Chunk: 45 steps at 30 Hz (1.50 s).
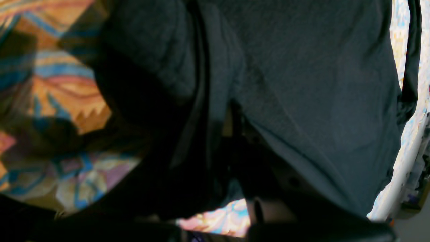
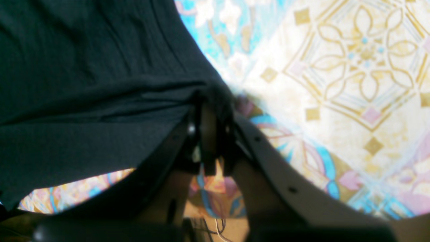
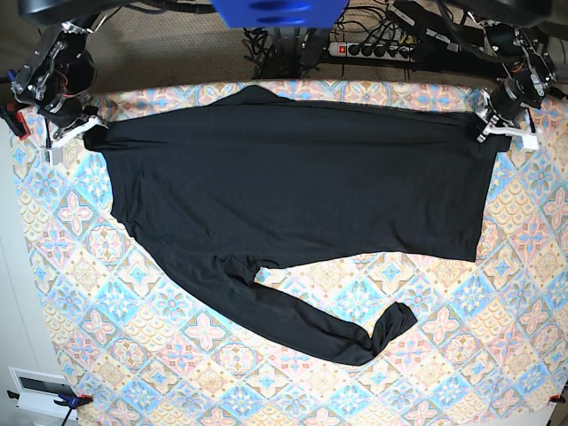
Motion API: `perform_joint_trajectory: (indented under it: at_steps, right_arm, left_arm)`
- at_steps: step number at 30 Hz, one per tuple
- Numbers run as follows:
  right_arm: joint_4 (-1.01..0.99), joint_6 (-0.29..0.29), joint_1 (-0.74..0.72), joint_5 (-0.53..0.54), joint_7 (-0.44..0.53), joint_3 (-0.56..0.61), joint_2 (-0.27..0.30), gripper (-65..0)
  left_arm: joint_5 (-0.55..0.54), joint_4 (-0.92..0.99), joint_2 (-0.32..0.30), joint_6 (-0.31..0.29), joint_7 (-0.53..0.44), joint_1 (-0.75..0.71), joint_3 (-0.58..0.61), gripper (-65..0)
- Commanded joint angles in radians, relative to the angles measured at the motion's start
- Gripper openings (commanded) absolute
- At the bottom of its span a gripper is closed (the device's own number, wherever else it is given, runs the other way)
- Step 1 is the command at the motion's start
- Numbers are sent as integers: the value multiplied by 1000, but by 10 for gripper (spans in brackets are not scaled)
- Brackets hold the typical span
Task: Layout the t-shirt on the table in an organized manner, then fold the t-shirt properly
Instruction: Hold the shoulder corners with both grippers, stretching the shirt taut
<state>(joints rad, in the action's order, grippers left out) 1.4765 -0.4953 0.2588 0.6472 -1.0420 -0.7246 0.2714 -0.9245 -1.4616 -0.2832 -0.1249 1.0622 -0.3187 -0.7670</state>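
The black long-sleeved t-shirt (image 3: pixel 293 177) lies stretched flat across the far half of the table (image 3: pixel 461 355), which has a floral tile cloth. One sleeve (image 3: pixel 311 328) trails diagonally toward the front middle. My left gripper (image 3: pixel 486 127) is shut on the shirt's far right corner; in the left wrist view (image 1: pixel 235 124) dark fabric (image 1: pixel 319 84) drapes over its jaws. My right gripper (image 3: pixel 89 127) is shut on the far left corner; in the right wrist view (image 2: pixel 213 101) its fingers pinch the cloth's edge (image 2: pixel 84 84) well above the table (image 2: pixel 352 67).
A power strip (image 3: pixel 373 49) and cables lie behind the table's far edge. A white box (image 3: pixel 40 386) sits on the floor at the front left. The table's side edge (image 1: pixel 403 168) shows close to my right gripper.
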Motion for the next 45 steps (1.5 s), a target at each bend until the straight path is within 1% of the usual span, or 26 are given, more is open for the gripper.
perform_joint_trajectory:
  at_steps: [1,8,13,16,22,24,26,29,31,33,35,38,40,42,45]
  right_arm:
    - [29,13,4,-28,12,-14,32,-650]
    - [118,13,50,-25,9,-14,30,-650]
    - [118,13,56,-27,9,-14,30,-650]
    - [115,13,55,-30,9,-14,30,-650]
    - [115,13,56,-27,9,-11,29,-649]
    - [115,13,58,-27,9,-11,29,-648]
    - [118,13,58,-27,9,-11,29,-634]
    - [120,13,58,-27,9,-11,29,-596]
    - [120,13,60,-27,7,-11,29,-576]
    - [120,13,60,-27,7,-11,29,-562]
    - [120,13,64,-27,7,-11,29,-549]
    - [132,13,87,-30,7,-11,29,-526]
    - [151,14,92,-31,7,-11,25,-502]
    - [171,14,93,-31,9,-11,2,-473]
    - [200,14,93,-31,9,-14,-4,-443]
  left_arm:
    - [29,-15,-27,14,-27,-10,-18,-650]
    - [28,-15,-26,14,-27,-40,-19,-650]
    - [26,-27,-26,14,-29,-67,-19,-650]
    - [26,-37,-9,14,-27,-67,-19,-649]
    - [34,-37,-11,14,-15,-69,-12,-643]
    - [34,-35,-12,15,34,-67,-12,-621]
    - [34,-35,-14,18,62,-64,-18,-576]
    - [34,-35,-15,18,68,-69,-19,-468]
    - [29,-35,-35,18,69,-83,-19,-392]
    - [20,-38,-38,18,69,-93,-19,-346]
    - [-6,-49,-40,18,65,-98,-29,-336]
    - [-55,-50,-40,18,68,-96,-88,-352]
    - [-84,-50,-40,18,68,-93,-93,-364]
    - [-103,-50,-40,18,68,-93,-93,-372]
    - [-107,-50,-41,17,68,-70,-93,-378]
